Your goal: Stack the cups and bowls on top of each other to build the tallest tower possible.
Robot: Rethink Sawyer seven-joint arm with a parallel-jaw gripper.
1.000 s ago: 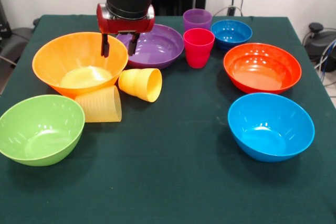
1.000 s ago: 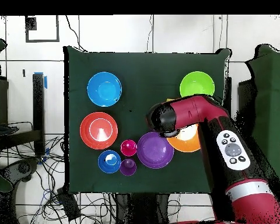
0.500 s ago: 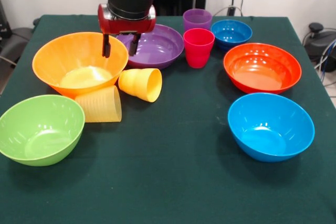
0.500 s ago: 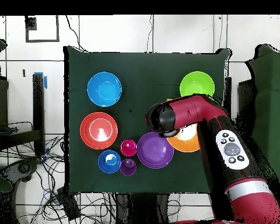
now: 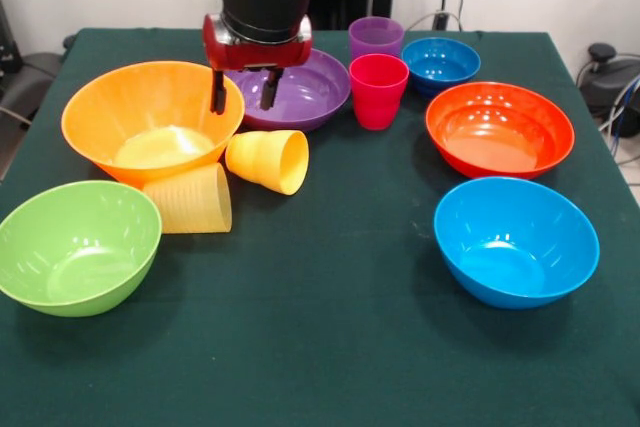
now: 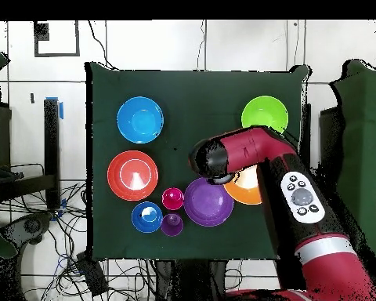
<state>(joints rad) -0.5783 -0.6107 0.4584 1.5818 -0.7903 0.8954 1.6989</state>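
The gripper (image 5: 243, 99) hangs with its two dark fingers apart and nothing between them, above the place where the rim of the large orange-yellow bowl (image 5: 150, 119) meets the rim of the purple bowl (image 5: 300, 87); one finger stands in front of the orange-yellow bowl's far right edge, the other over the purple bowl's near left edge. Taking the orange-yellow bowl as landmark: the orange-yellow cup (image 5: 268, 160) lies on its side just at its right flank, below the jaws, mouth turned away from the bowl; the ribbed pale yellow cup (image 5: 190, 199) lies tipped against the bowl's front; the lime green bowl (image 5: 75, 245) sits in front of it and slightly left. The red-pink cup (image 5: 378, 90) stands upright beyond the purple bowl's right side, with the purple cup (image 5: 375, 39) behind it and the small dark blue bowl (image 5: 440, 64) beside that. The red-orange bowl (image 5: 499, 130) and light blue bowl (image 5: 515, 240) sit well apart to the right. Nothing is stacked. No writing is legible on any of them.
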